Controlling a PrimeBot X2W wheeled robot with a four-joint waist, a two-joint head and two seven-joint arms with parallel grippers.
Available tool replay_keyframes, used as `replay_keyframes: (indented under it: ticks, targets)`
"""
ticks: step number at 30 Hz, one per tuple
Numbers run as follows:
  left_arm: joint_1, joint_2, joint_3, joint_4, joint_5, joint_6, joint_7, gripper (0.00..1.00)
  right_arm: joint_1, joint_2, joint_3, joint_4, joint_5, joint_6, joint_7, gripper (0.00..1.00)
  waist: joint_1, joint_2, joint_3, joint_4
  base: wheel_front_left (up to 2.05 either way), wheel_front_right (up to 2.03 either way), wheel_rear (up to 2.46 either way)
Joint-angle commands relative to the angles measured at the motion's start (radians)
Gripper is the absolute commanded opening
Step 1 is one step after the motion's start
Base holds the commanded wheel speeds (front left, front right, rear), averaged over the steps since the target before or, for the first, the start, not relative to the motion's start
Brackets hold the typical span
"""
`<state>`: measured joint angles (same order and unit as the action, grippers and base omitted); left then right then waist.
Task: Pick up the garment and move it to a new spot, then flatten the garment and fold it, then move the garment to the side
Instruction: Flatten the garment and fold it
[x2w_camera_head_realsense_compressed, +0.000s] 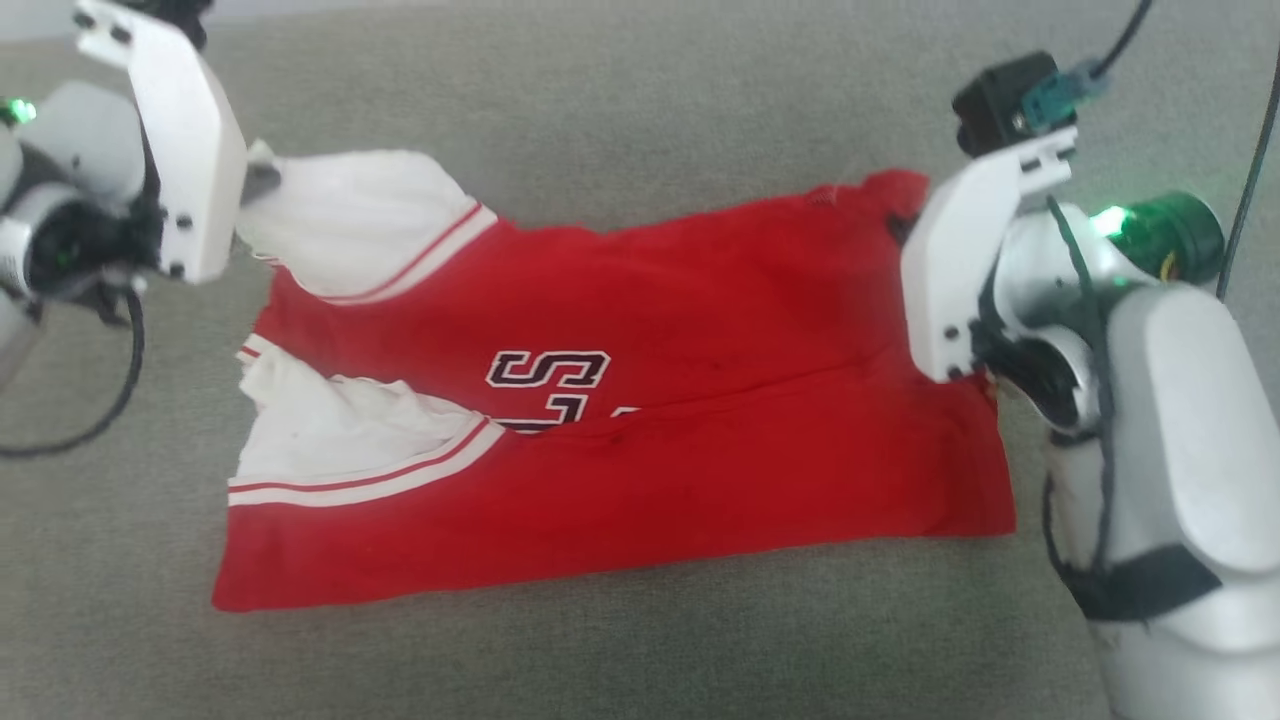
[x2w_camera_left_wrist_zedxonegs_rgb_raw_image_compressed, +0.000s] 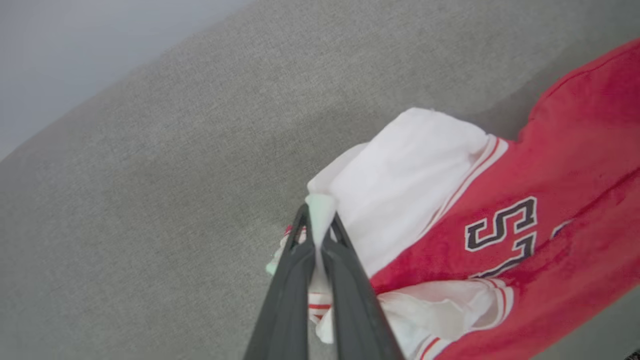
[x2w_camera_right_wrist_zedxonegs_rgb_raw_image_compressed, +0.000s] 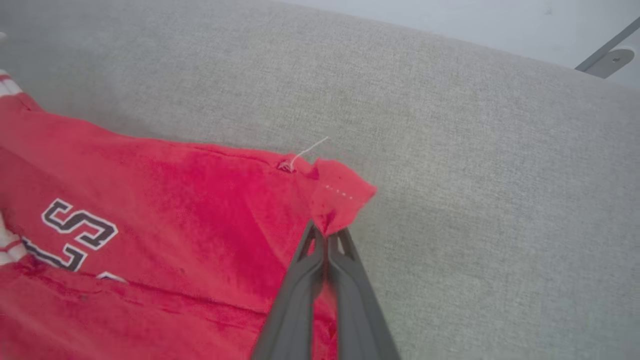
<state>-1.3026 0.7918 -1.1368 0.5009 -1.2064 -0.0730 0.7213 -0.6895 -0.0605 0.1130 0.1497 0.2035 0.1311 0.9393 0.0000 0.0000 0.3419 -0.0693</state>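
Grey woven fabric surface (x2w_camera_head_realsense_compressed: 640, 100), pale backdrop beyond (x2w_camera_left_wrist_zedxonegs_rgb_raw_image_compressed: 75, 50), grey metal bracket (x2w_camera_right_wrist_zedxonegs_rgb_raw_image_compressed: 607, 57)

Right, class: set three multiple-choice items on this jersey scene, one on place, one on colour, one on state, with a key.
1. Where does the left claw grip the jersey? A a white sleeve; B the lettering; C the bottom hem.
2. What colour is the jersey's body? A blue; B red; C green.
3. The right claw is: A wide open; B holding a cup; C shut on a red corner.
Key: 1 A, white cloth sits pinched in it; 2 B, the whole torso is red; 3 C, it pinches the corner's tip.
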Motion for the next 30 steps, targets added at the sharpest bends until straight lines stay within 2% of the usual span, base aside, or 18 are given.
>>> replay_keyframes:
  ticks: [1, 2, 3, 4, 7, 8, 14, 17, 22, 23, 24, 25, 26, 27, 28, 30]
  targets:
    - [0.031, 0.020, -0.003, -0.042, -0.020, 0.020, -0.005, 0.00, 0.033, -0.015, -0.004, -0.030, 0.009, -0.001, 0.015, 0.00, 0.0000, 0.0000, -0.019, 0.016, 0.00, 0.00, 0.00]
    - [0.031, 0.020, -0.003, -0.042, -0.020, 0.020, -0.005, 0.00, 0.033, -0.015, -0.004, -0.030, 0.009, -0.001, 0.015, 0.00, 0.0000, 0.0000, -0.019, 0.016, 0.00, 0.00, 0.00]
    - [0.067, 0.051, -0.004, -0.117, -0.018, 0.052, -0.009, 0.00, 0.069, -0.035, -0.007, -0.080, 0.020, -0.001, 0.033, 0.00, 0.0000, 0.0000, -0.029, 0.022, 0.00, 0.00, 0.00]
    - [0.067, 0.051, -0.004, -0.117, -0.018, 0.052, -0.009, 0.00, 0.069, -0.035, -0.007, -0.080, 0.020, -0.001, 0.033, 0.00, 0.0000, 0.0000, -0.029, 0.022, 0.00, 0.00, 0.00]
    - [0.126, 0.108, -0.003, -0.235, -0.037, 0.110, -0.020, 0.00, 0.129, -0.068, -0.011, -0.140, 0.040, -0.001, 0.058, 0.00, 0.0000, 0.0000, -0.039, 0.026, 0.00, 0.00, 0.00]
    - [0.168, 0.144, -0.002, -0.315, -0.052, 0.149, -0.029, 0.00, 0.169, -0.089, -0.019, -0.169, 0.054, -0.001, 0.075, 0.00, 0.0000, 0.0000, -0.043, 0.027, 0.00, 0.00, 0.00]
    - [0.291, 0.237, -0.009, -0.510, -0.083, 0.247, -0.081, 0.00, 0.277, -0.133, -0.055, -0.204, 0.090, -0.001, 0.101, 0.00, 0.0000, 0.0000, -0.053, 0.031, 0.00, 0.00, 0.00]
    - [0.353, 0.263, -0.022, -0.560, -0.102, 0.276, -0.108, 0.00, 0.318, -0.138, -0.066, -0.191, 0.102, -0.001, 0.093, 0.00, 0.0000, 0.0000, -0.056, 0.031, 0.00, 0.00, 0.00]
    - [0.445, 0.252, -0.049, -0.553, -0.145, 0.290, -0.140, 0.00, 0.351, -0.124, -0.082, -0.127, 0.105, -0.001, 0.069, 0.00, 0.0000, 0.0000, -0.065, 0.029, 0.00, 0.00, 0.00]
    - [0.455, 0.245, -0.055, -0.545, -0.142, 0.282, -0.144, 0.00, 0.348, -0.121, -0.085, -0.117, 0.103, -0.001, 0.062, 0.29, 0.0000, 0.0000, -0.067, 0.029, 0.00, 0.00, 0.00]
    - [0.465, 0.235, -0.057, -0.530, -0.144, 0.278, -0.154, 0.05, 0.344, -0.121, -0.083, -0.104, 0.101, -0.001, 0.055, 0.38, 0.0000, 0.0000, -0.069, 0.030, 0.00, 0.00, 0.00]
    - [0.475, 0.225, -0.060, -0.513, -0.152, 0.273, -0.159, 0.19, 0.341, -0.119, -0.084, -0.092, 0.105, -0.001, 0.048, 0.75, 0.0000, 0.0000, -0.072, 0.030, 0.00, 0.00, 0.00]
    - [0.482, 0.216, -0.063, -0.499, -0.156, 0.264, -0.163, 0.26, 0.333, -0.115, -0.088, -0.085, 0.107, -0.001, 0.037, 1.00, 0.0000, 0.0000, -0.076, 0.031, 0.00, 0.00, 0.00]
    - [0.488, 0.206, -0.060, -0.481, -0.162, 0.258, -0.175, 0.44, 0.328, -0.118, -0.087, -0.078, 0.101, -0.001, 0.031, 1.00, 0.0000, 0.0000, -0.081, 0.032, 0.00, 0.00, 0.00]
    - [0.491, 0.199, -0.057, -0.463, -0.166, 0.253, -0.184, 1.00, 0.326, -0.120, -0.085, -0.070, 0.097, -0.001, 0.029, 1.00, 0.0000, 0.0000, -0.087, 0.031, 0.00, 0.00, 0.00]
    - [0.500, 0.185, -0.052, -0.436, -0.169, 0.235, -0.209, 1.00, 0.321, -0.113, -0.090, -0.064, 0.100, -0.001, 0.023, 1.00, 0.0000, 0.0000, -0.101, 0.030, 0.00, 0.00, 0.00]
